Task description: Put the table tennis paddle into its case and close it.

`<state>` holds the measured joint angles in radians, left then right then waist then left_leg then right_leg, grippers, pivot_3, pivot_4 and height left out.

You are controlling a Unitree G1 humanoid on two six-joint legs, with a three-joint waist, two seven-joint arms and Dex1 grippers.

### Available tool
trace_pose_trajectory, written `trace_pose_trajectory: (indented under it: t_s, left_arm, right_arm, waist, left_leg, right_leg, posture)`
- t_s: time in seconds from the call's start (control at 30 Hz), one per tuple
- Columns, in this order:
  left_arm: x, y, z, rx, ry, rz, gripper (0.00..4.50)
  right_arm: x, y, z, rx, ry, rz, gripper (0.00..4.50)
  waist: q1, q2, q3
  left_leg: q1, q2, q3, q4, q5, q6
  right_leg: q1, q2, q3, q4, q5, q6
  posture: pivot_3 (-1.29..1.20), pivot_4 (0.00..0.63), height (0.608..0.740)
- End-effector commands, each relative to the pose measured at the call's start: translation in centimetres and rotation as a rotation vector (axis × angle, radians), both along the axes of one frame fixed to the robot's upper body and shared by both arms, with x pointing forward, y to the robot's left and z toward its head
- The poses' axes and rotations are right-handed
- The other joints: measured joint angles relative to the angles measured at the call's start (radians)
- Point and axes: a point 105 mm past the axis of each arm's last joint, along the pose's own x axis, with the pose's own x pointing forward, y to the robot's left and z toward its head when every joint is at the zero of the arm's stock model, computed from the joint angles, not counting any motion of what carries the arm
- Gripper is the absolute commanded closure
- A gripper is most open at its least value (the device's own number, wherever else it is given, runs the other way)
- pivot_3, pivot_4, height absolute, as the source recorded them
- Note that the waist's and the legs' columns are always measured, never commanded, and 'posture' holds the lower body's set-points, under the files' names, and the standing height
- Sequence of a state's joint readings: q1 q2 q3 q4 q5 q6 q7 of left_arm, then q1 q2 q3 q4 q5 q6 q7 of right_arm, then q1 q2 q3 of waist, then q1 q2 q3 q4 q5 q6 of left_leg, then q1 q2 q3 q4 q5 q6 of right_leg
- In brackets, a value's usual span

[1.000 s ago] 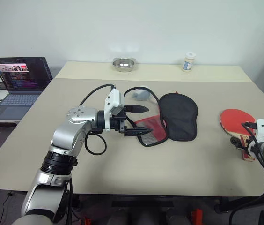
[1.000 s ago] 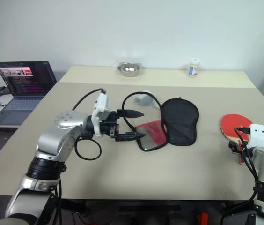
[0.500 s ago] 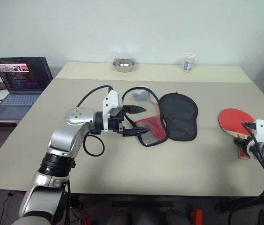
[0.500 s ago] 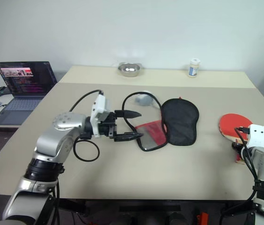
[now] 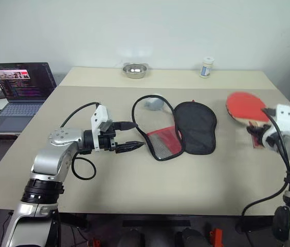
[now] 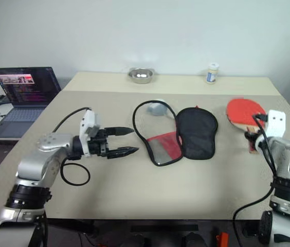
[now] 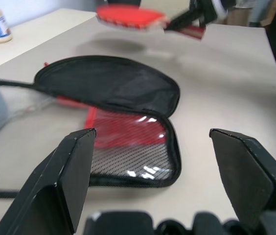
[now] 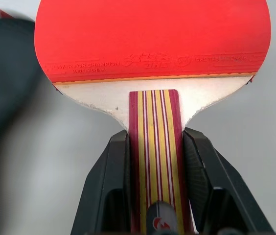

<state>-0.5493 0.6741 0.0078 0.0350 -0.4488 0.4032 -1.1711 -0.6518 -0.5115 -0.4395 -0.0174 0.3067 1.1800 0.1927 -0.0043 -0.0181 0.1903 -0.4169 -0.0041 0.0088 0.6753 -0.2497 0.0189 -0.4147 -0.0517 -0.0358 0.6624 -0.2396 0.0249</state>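
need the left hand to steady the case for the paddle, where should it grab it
Probably the near rim of the case, on the mesh window flap lying open flat nearest the left gripper. Come in level from the robot's left, open fingers straddling the zipped edge, leaving the black half free for the paddle.

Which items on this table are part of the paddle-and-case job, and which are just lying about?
Part of the job:
- table tennis paddle, gripped by its handle in the right gripper
- case, lying open on the table
- left gripper, open beside the case

Lying about:
- steel bowl
- small bottle
- laptop
- grey object within the far rim of the case's open window flap
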Motion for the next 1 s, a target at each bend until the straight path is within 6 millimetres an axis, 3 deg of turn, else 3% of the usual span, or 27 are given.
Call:
trace_pose_trajectory:
  t_s: [0.03,0.13,0.33,1.0]
  left_arm:
    - [-0.1,0.4,1.0,0.002,-0.050,0.008,0.44]
    - [-0.1,0.1,1.1,0.002,-0.058,0.002,0.44]
    - [0.1,-0.3,1.4,0.007,-0.071,-0.009,0.44]
    - [0.5,-0.5,1.2,0.023,-0.087,-0.012,0.44]
  right_arm:
    - [0.2,5.2,2.8,0.010,-0.105,0.120,3.41]
    - [0.0,9.7,1.5,0.055,-0.082,0.202,3.41]
    - [0.3,13.2,-0.3,0.049,-0.062,0.259,3.41]
    - [3.2,13.4,-4.0,0.018,-0.026,0.172,3.41]
  waist:
    - [-0.001,0.000,0.000]
    - [-0.003,0.000,0.000]
    - [0.008,0.001,0.000]
    - [-0.005,0.001,0.000]
  left_leg:
    - [0.000,0.000,0.000,0.000,0.000,0.000]
    - [0.000,0.001,0.000,-0.001,0.000,0.000]
    - [-0.002,-0.002,0.000,0.000,0.000,0.000]
    - [-0.002,-0.001,0.002,-0.001,0.000,0.000]
  right_leg:
    - [0.000,0.000,0.000,0.000,0.000,0.000]
    - [0.000,-0.001,0.000,0.000,0.000,0.000]
    - [-0.002,-0.001,-0.001,0.000,0.000,0.000]
    - [-0.004,-0.001,0.001,0.002,0.001,0.000]
  posture:
    - [0.00,0.150,0.740]
    - [0.00,0.150,0.740]
    - [0.00,0.150,0.740]
    - [0.00,0.150,0.740]
